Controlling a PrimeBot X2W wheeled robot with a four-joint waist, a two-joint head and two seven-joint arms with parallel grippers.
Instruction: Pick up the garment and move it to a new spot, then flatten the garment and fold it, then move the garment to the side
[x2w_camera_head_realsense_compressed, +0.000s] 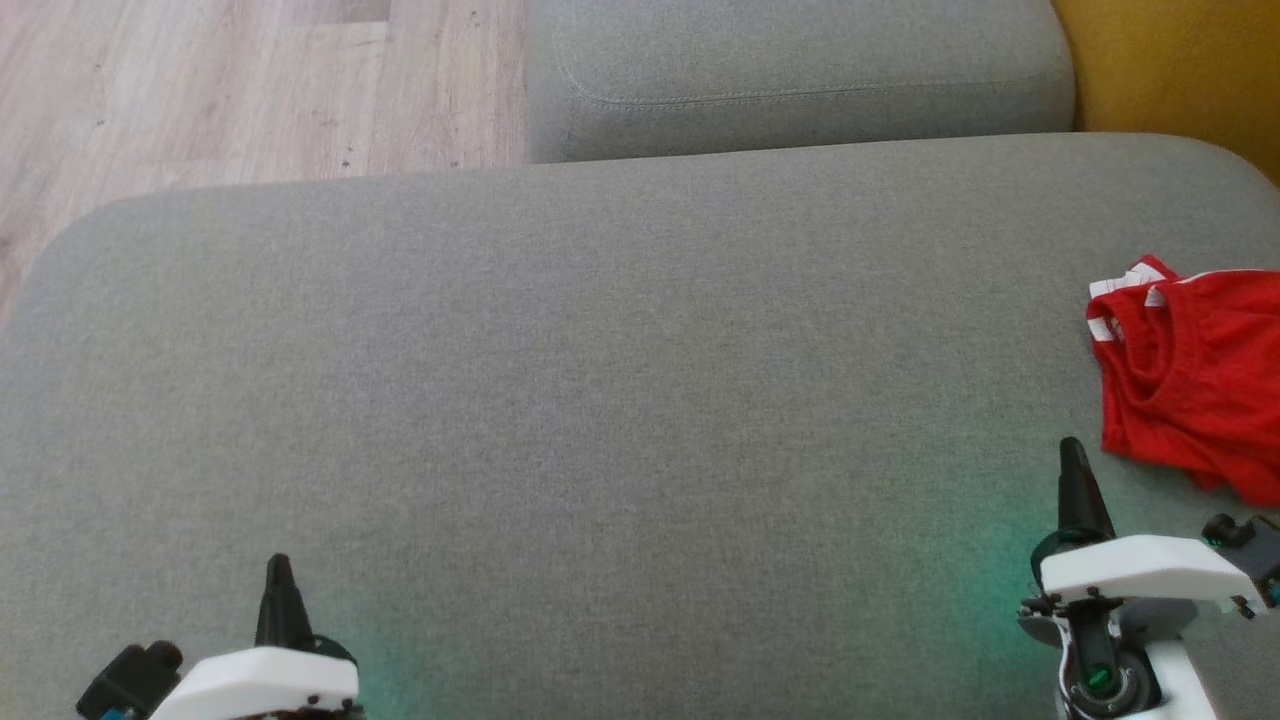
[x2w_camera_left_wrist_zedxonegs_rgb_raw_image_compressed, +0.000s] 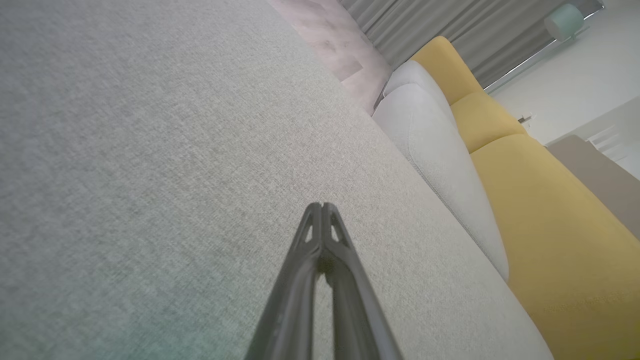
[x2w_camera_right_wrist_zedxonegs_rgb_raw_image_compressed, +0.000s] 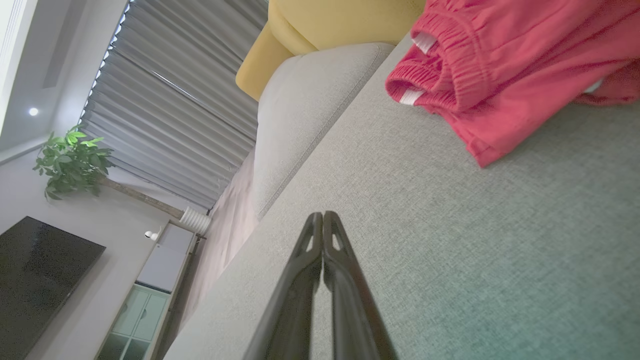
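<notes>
While both arms reach forward low over the grey sofa cushion, you can see the left fingers and the right fingers each pressed together, pointing away from the robot and holding nothing. Your red shorts lie crumpled on the cushion toward its right side, just beyond and right of the right fingers, not touching them.
</notes>
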